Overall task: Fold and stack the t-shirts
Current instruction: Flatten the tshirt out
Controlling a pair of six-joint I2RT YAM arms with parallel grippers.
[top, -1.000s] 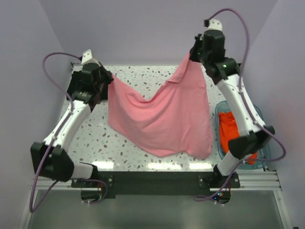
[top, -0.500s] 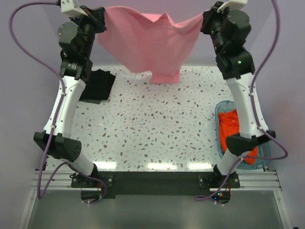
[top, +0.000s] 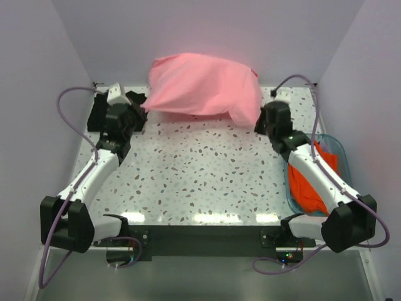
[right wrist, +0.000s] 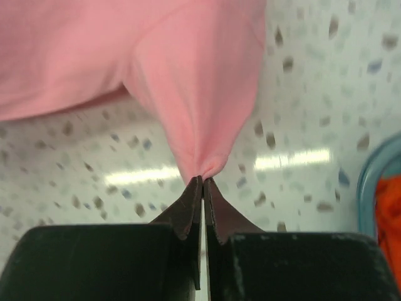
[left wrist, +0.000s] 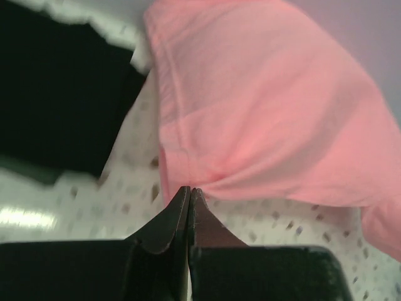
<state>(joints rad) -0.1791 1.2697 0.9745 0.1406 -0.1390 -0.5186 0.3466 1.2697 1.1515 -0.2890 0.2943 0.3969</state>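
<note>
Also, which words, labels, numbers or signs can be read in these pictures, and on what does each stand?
None can be read. The pink shirt, the black shirt, the orange shirts, the tub, the table and the arms show no print, label or number in any view.

White speckled table (top: 200,175), two things resting on it.
Folded black cloth t-shirt (left wrist: 56,94) at the far left corner; teal see-through plastic tub (top: 336,145) at the right edge.

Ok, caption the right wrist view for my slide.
Right gripper pinching a bunched edge of the pink t-shirt above the table.
</note>
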